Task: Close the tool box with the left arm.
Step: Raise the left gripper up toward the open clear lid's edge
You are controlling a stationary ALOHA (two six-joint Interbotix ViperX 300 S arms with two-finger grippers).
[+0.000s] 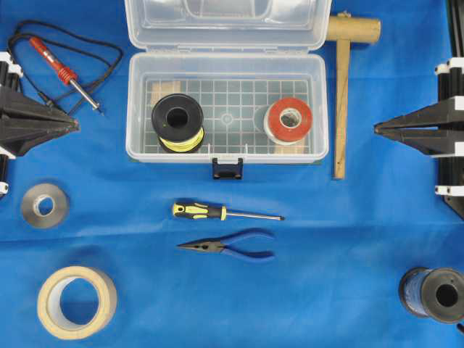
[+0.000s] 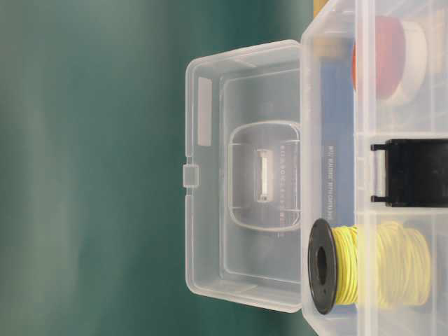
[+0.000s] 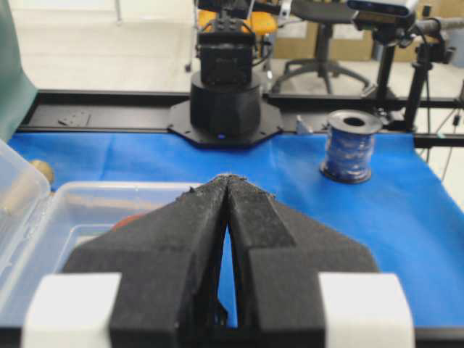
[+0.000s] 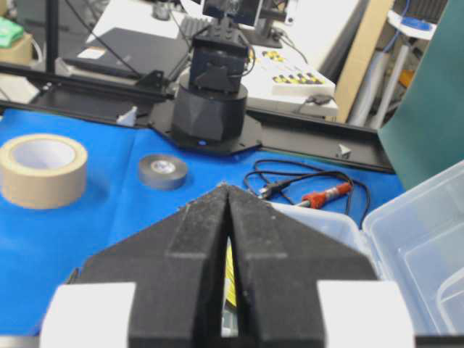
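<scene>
The tool box sits at twelve o'clock on the blue tabletop with its lid tipped back open, so the left hand, pinched narrow and holding nothing at nine o'clock, could push it down.

The tool box is a clear plastic case at 12 o'clock on the bench, its lid open and standing back, the dark latch hanging at the front.
</scene>
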